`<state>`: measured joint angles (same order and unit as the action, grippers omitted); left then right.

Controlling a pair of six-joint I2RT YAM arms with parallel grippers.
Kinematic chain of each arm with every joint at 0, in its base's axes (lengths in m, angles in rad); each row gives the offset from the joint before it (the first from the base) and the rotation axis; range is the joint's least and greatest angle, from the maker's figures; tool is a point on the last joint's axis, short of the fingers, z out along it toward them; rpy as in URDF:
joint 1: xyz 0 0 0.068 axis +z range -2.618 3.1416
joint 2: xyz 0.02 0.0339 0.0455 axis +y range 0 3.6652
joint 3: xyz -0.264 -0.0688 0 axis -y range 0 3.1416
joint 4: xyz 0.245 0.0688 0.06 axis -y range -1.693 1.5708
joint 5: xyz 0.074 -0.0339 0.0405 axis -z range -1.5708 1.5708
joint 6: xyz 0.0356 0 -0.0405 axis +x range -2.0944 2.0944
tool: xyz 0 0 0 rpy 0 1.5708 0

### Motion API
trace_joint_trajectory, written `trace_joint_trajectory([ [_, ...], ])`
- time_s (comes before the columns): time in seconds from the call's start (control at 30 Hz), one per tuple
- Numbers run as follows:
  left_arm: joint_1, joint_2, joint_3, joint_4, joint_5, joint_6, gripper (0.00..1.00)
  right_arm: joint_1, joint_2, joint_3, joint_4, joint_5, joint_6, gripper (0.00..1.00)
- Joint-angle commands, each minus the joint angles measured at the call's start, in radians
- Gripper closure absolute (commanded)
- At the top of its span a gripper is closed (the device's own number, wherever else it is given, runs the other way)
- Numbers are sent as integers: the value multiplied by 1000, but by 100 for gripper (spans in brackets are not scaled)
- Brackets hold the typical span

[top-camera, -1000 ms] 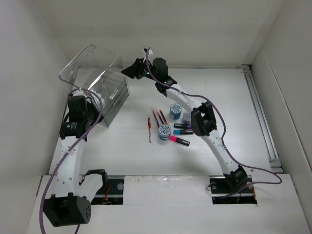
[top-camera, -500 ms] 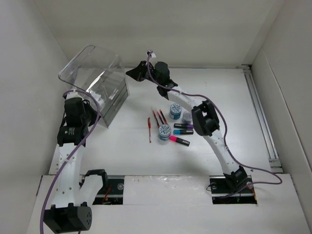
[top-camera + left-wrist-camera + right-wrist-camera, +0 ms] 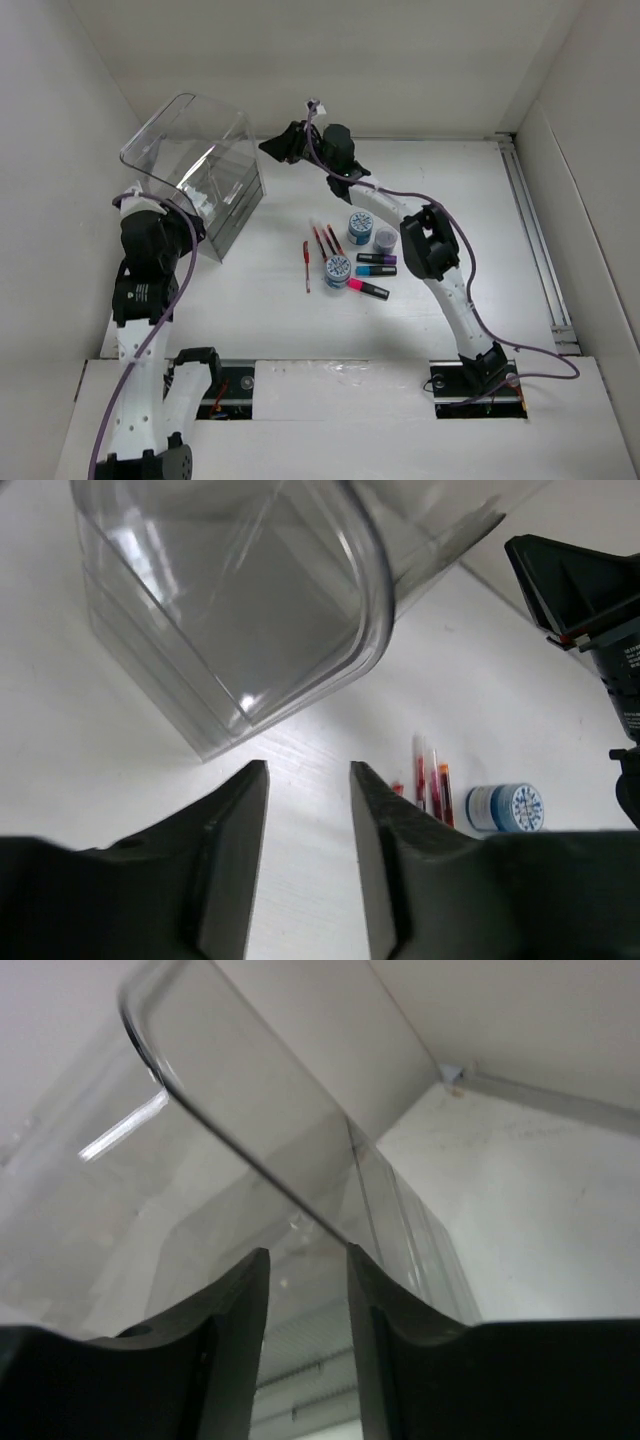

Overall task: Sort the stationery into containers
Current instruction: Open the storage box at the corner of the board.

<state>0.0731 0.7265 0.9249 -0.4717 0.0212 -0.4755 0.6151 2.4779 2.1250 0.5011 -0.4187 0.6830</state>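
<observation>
Box [image 3: 190, 165] with a curved lid stands on the surface [image 3: 480, 220], between the 2 grippers. Left gripper [image 3: 308, 770] hovers with jaws slightly apart and nothing between them; the box's near corner lies just ahead of it, to its left. Right gripper [image 3: 307, 1255] also has its jaws apart, gripping nothing, with the lid's edge close in front. 3 tubs [image 3: 359, 225], 3 markers [image 3: 375, 270] and 4 pens [image 3: 318, 240] lie clustered outside the box, ahead-right of the left gripper.
</observation>
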Motion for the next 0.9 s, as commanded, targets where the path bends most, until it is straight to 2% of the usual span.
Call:
trace_joint_trajectory([
  [0.0, -1, -45, 14, 87, -78, -32, 62, -14, 61, 198, -34, -8, -23, 55],
  [0.03, -1, -45, 14, 87, -101, -32, 60, -14, 85, 292, -77, -8, -23, 53],
  [0.13, -1, -1, 51, 87, -132, -41, 59, -14, 171, 403, -111, -20, -23, 51],
  [0.3, -1, 27, 51, 154, -73, -60, 59, -14, 191, 424, -102, -29, -23, 50],
  [0.5, -1, 37, 72, 186, -73, -60, 58, 6, 210, 457, -82, -40, -23, 59],
  [0.7, -1, 37, 74, 220, -63, -60, 57, 6, 197, 400, -42, -51, -23, 59],
  [0.87, -1, 76, 74, 229, -92, -51, 57, 15, 256, 473, -42, -51, -5, 60],
])
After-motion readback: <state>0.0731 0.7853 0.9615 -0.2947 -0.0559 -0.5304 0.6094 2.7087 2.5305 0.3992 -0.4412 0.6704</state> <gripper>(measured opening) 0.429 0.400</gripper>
